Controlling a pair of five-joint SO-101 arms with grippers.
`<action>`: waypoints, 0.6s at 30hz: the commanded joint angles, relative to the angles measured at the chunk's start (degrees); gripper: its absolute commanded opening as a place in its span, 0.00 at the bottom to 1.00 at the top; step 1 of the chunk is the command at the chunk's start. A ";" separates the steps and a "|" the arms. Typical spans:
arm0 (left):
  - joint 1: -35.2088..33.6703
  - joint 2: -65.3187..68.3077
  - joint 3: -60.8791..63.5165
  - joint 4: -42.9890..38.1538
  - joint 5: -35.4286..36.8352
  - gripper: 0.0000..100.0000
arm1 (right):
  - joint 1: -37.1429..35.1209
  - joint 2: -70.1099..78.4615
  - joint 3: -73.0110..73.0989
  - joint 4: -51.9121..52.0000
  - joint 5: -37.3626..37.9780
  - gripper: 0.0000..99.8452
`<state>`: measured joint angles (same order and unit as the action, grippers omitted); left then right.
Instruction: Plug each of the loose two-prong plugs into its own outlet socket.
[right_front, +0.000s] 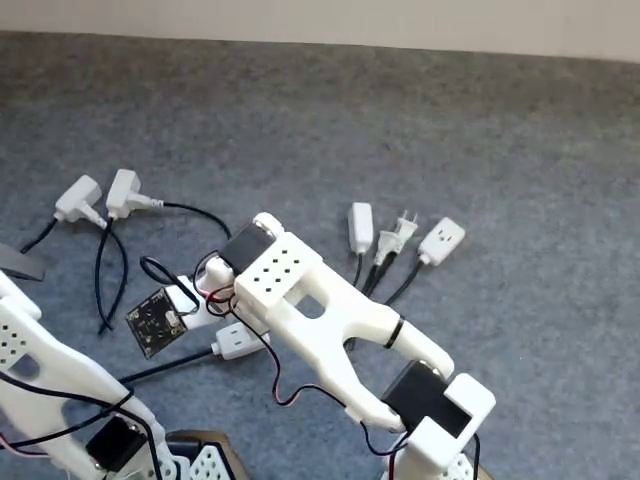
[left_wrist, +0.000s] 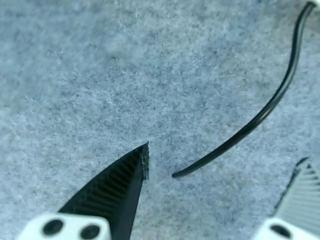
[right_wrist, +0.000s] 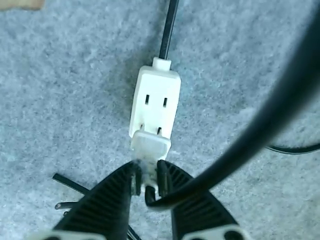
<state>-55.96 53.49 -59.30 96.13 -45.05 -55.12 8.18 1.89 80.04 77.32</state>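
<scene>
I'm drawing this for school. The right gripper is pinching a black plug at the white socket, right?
Not quite: the plug is white, not black. The right wrist view shows the right gripper pinching it at the white socket.

The right arm (right_front: 340, 315) is a white printed shell. Its hole-dotted plate (right_front: 278, 268) adjoins a black servo (right_front: 243, 245), and thin red and black wires (right_front: 222, 293) loop just beside the plate, near a square black camera board (right_front: 155, 322). The left arm (right_front: 40, 365) is white too. The left gripper (left_wrist: 226, 152) and the right gripper (right_wrist: 148, 167) carry black ribbed fingers (left_wrist: 115, 190) on white bases.
</scene>
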 joint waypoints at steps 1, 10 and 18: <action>-0.40 -0.84 -1.98 0.62 -0.35 0.42 | -0.04 3.74 -0.31 -0.84 0.44 0.01; 0.04 -0.84 -1.98 0.62 -0.26 0.42 | -3.12 -2.15 -13.05 9.98 0.00 0.01; -0.40 -0.75 -1.89 0.62 -0.26 0.42 | -4.18 2.33 -16.04 11.82 -1.67 0.01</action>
<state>-55.96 53.49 -59.30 96.22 -45.05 -58.99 10.64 -10.59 91.21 76.62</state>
